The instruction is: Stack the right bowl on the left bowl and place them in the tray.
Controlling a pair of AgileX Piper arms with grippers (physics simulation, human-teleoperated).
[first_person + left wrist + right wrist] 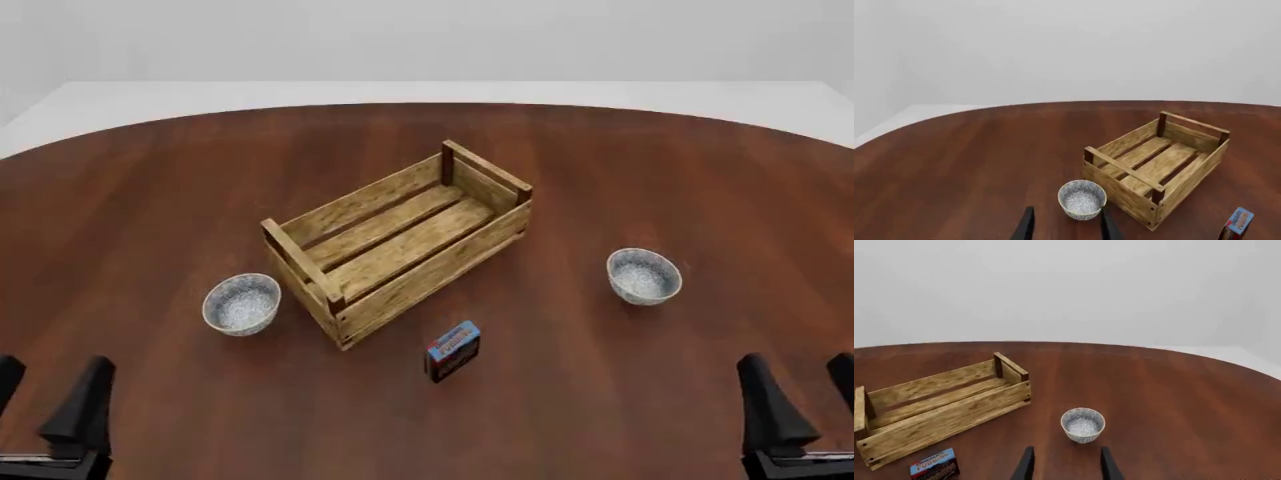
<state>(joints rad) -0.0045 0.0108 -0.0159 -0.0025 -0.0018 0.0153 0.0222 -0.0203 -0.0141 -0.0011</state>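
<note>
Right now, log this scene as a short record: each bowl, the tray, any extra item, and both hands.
left bowl: upright on the table, left of the tray, not touching it
right bowl: upright on the table, right of the tray, well apart from it
tray: empty, set diagonally mid-table
small box: standing just in front of the tray
left hand: open, holding nothing
right hand: open, holding nothing
stacking: not yet done

Round dark-wood table [160,180]: tray [400,240] centre, left bowl [242,303], right bowl [643,276], small box [453,350].
</note>
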